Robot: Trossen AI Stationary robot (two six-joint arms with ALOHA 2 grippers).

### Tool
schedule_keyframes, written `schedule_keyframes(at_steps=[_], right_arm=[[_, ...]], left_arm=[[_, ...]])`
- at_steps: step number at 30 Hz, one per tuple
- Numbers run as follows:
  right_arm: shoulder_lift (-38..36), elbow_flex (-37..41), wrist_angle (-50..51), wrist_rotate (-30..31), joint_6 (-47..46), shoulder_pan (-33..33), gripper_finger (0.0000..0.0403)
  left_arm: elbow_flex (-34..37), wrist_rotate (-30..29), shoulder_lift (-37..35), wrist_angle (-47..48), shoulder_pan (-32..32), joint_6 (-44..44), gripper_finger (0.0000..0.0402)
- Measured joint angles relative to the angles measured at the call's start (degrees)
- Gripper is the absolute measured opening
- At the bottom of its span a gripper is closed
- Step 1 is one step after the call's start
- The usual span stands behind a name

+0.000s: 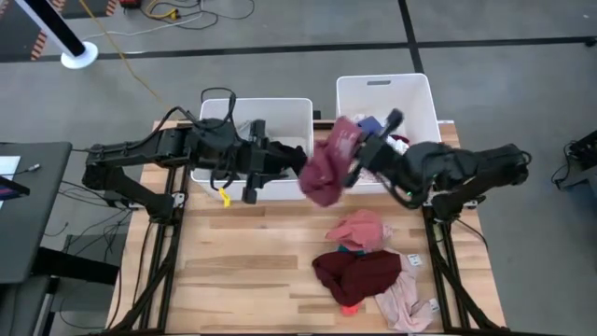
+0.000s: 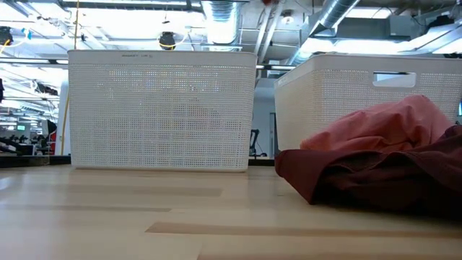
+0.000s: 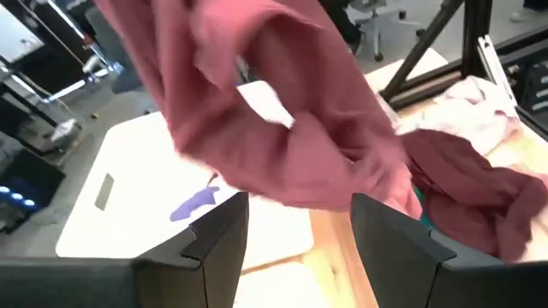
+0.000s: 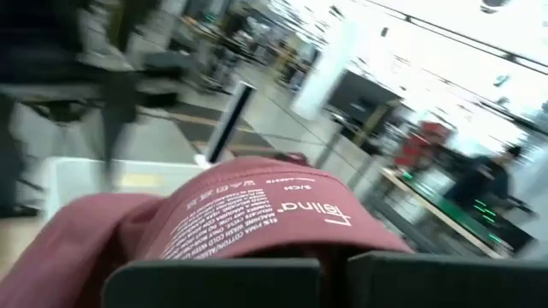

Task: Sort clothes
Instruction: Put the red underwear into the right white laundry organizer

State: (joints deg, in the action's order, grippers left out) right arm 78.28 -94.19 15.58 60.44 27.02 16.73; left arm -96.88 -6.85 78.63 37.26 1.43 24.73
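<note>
2 white perforated plastic bins, a left bin (image 1: 280,110) and a right bin (image 1: 415,93), stand side by side at the far edge of a light wooden table (image 1: 252,271), with grey floor and a yellow cable (image 1: 140,75) beyond.

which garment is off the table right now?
The maroon-pink garment, hanging from the right gripper between the two bins, jaws shut on it. The pink, dark maroon and pale pink pieces all lie on the wood.

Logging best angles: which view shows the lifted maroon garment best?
The high view: the maroon garment hangs whole between the bins from the right gripper. Left wrist view shows blurred folds, right wrist only its label, low view nothing.
</note>
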Motion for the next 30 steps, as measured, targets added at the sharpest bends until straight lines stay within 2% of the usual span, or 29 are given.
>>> schedule_keyframes(at_steps=[7, 15, 18, 22, 30], right_arm=[[-4.46, 0.00, 11.93, 10.31, -6.33, -2.99, 0.0000], [-7.23, -0.02, 38.07, 10.49, -28.96, -13.51, 0.0000], [-6.97, -0.02, 48.09, 8.56, -37.50, -17.87, 0.0000], [-5.79, -0.02, 56.24, 2.32, -45.25, -22.78, 0.0000], [-2.69, -0.02, 64.91, -4.92, -51.01, -30.38, 0.0006]], left_arm=[[0.00, 0.57, 0.16, 3.60, 1.26, -2.35, 0.0201], [3.62, 3.57, 0.24, 4.58, 4.08, -4.65, 0.0201], [5.89, 3.58, 0.19, 3.83, 5.79, -4.80, 0.0201], [9.30, 3.58, 0.22, 2.60, 8.05, -5.09, 0.0201], [16.15, 4.26, 0.22, -1.88, 11.57, -5.57, 0.0201]])
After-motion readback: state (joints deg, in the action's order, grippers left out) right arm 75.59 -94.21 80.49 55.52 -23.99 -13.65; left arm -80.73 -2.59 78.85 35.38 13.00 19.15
